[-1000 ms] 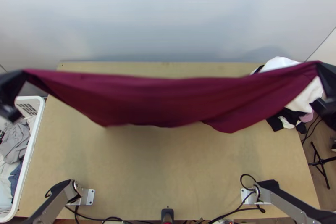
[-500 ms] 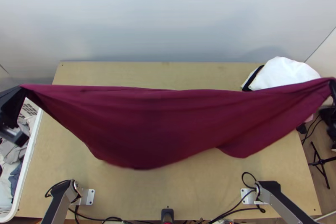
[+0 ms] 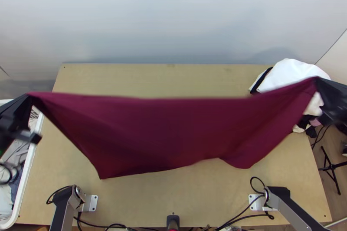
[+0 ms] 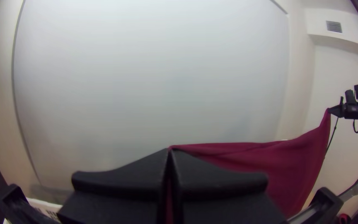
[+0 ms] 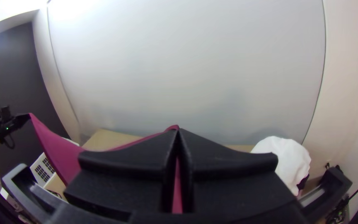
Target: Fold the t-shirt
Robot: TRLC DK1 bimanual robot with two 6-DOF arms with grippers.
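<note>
Shirt hangs stretched above the desk, one end pinched in the closed left end effector, the other in the closed right end effector. Overpulling could slip an end free; uneven lowering might crumple the loose near edge or catch the pile at far right.

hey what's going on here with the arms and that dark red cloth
Two robot arms are holding up the dark red t-shirt over the table. The left gripper pinches one end, the right gripper the other, and the cloth sags between them. It isn't laid out or neatly folded yet.
</note>
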